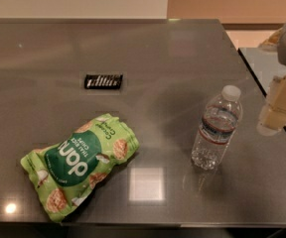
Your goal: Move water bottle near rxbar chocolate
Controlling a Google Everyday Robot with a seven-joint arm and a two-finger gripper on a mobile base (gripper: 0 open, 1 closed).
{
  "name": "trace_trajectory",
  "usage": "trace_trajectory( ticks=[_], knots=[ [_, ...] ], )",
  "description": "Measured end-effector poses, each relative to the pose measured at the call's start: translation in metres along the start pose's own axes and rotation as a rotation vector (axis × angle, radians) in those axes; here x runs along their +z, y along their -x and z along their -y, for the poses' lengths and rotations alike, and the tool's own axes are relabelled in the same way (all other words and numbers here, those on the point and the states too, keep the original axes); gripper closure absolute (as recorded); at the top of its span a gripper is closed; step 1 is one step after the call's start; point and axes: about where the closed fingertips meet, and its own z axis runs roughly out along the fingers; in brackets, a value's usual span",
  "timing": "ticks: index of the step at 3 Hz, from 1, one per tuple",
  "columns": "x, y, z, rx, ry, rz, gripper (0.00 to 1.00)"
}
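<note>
My pincer (278,114) hangs just right of the bottle (216,129), clear of it; it is spread wide open. The bottle stands upright on the bench (173,48), well apart from the bar (103,81). I'd grip its ribbed middle squarely, to avoid tipping it.

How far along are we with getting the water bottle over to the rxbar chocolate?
Nothing looks done yet. The water bottle stands upright on the right, well apart from the rxbar chocolate, which lies farther back and to the left. In hand: the gripper hangs just right of the bottle, not touching it. Left: grasp, carry, set down beside the bar.
</note>
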Motion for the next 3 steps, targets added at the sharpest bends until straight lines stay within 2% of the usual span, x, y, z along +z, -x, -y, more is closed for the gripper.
trace_trajectory(
  ticks=[2, 3],
  knots=[
    [0.003, 0.005, -0.005, -0.012, 0.008, 0.026, 0.0],
    [0.008, 0.015, -0.019, -0.035, 0.04, 0.085, 0.0]
  ],
)
